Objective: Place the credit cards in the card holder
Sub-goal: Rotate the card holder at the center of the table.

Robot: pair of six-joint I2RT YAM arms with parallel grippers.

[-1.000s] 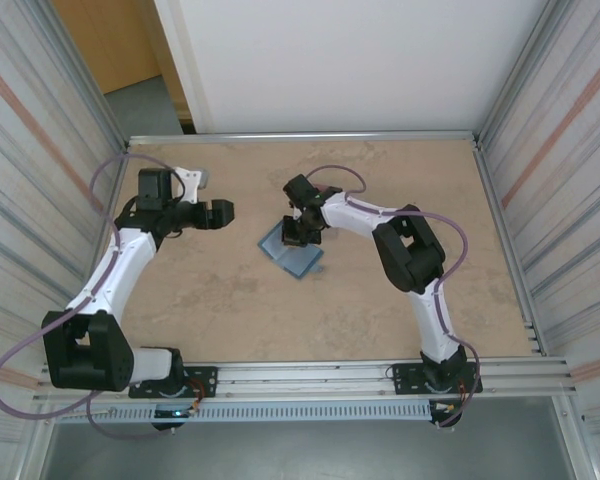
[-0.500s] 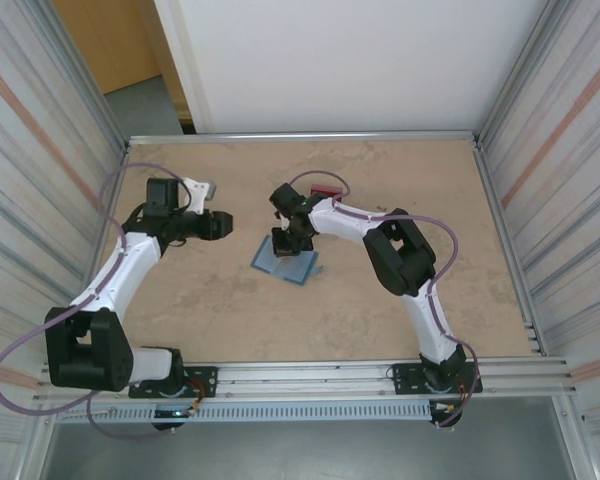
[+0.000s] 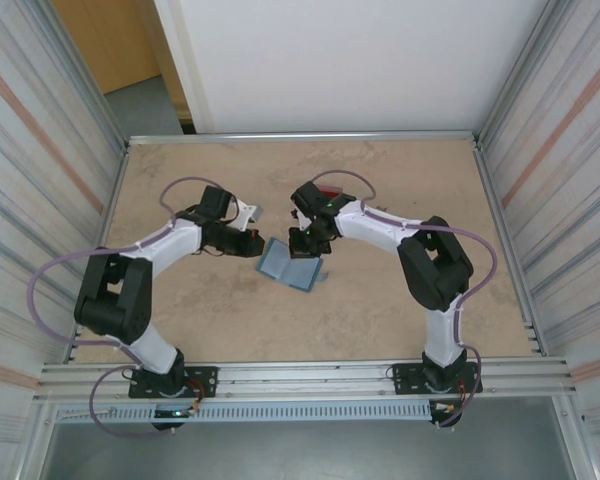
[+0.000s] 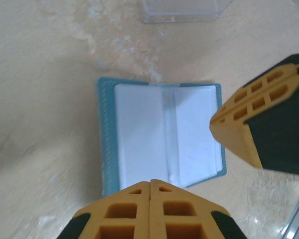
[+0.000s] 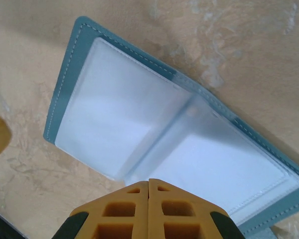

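The card holder (image 3: 290,266) lies open and flat on the table, teal-edged with pale inner pockets (image 4: 159,137), which hold no card. My left gripper (image 3: 253,245) is shut at its left edge, the tips (image 4: 150,182) over the holder's rim with nothing between them. From the far side my right gripper (image 3: 306,241) is shut too, its tips (image 5: 148,180) at the far edge of the pockets (image 5: 164,134). A red credit card (image 3: 327,191) lies on the table behind the right arm.
A clear plastic case (image 4: 182,10) sits just beyond the holder in the left wrist view. The right gripper's fingers (image 4: 249,124) crowd the holder's right side there. Metal frame walls close in the table on both sides.
The left arm has swung right and down from the far left until its gripper reached the holder. The right gripper shifted slightly right, and the holder moved a little with it.
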